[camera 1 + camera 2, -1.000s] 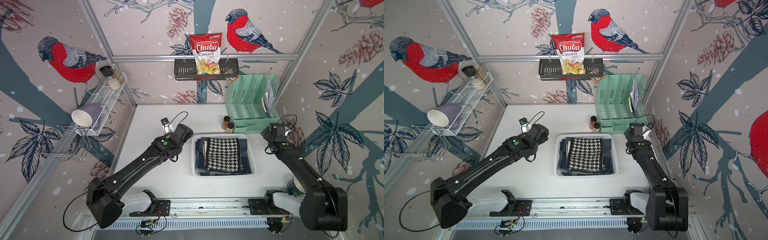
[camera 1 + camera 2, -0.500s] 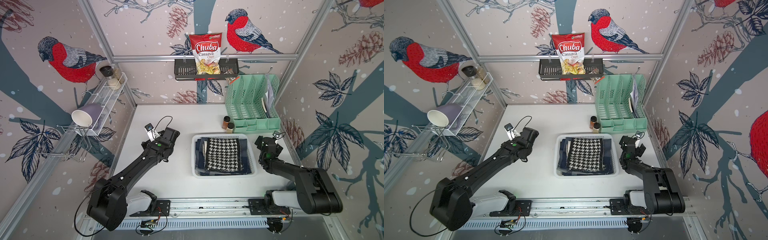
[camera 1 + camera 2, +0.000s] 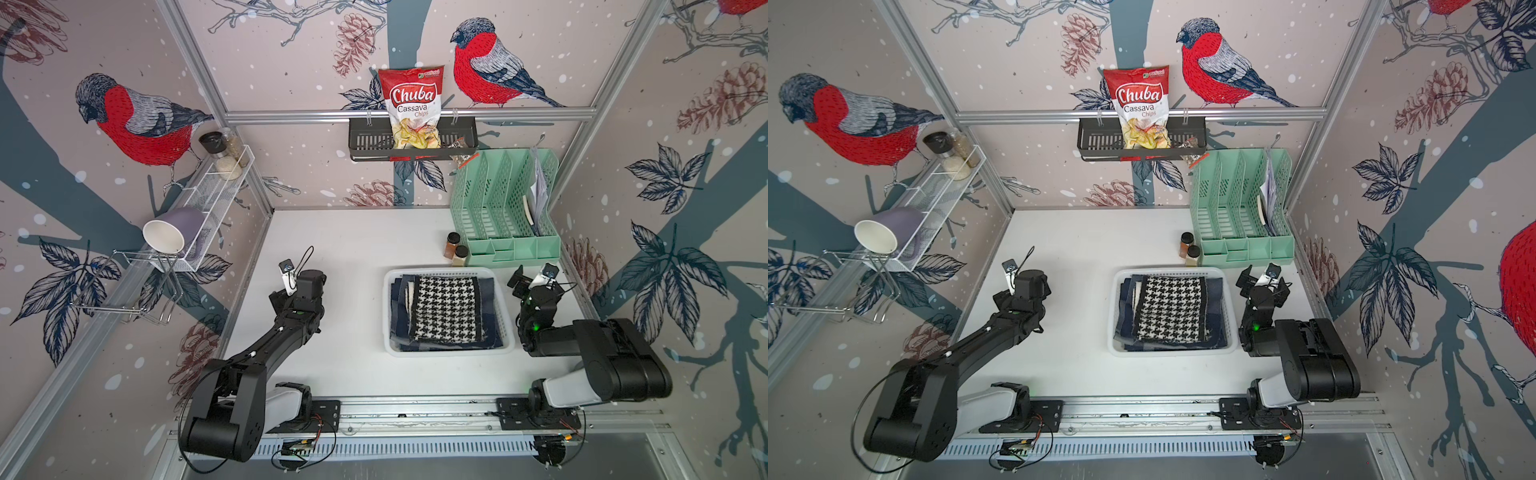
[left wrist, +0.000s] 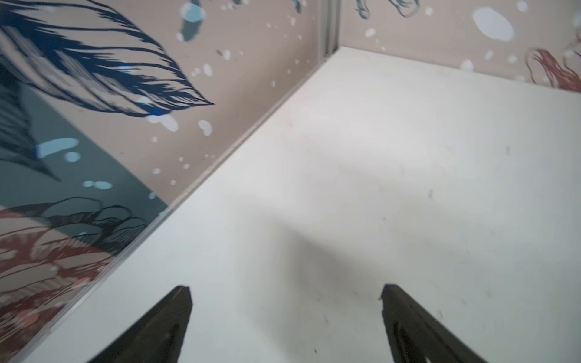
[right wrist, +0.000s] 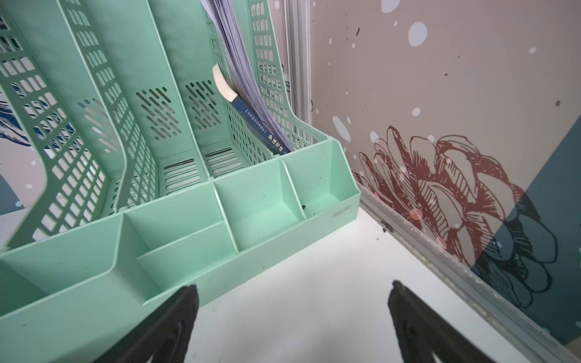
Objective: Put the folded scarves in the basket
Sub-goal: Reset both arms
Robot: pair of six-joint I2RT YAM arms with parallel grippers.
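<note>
Left hand (image 4: pixel 284 292) hovers spread wide and empty over the bare white desk (image 3: pixel 353 249), near the side wall. Right hand (image 5: pixel 294 289), likewise released and holding nothing, hangs above the desk just in front of the mint green file organiser (image 3: pixel 515 251). Between the two arms sits the white basket (image 3: pixel 386 316), apart from both hands. Inside it lies the folded scarf (image 3: pixel 446 307), houndstooth face up over navy layers. Two small spice jars (image 3: pixel 456 249) stand side by side between basket and organiser.
</note>
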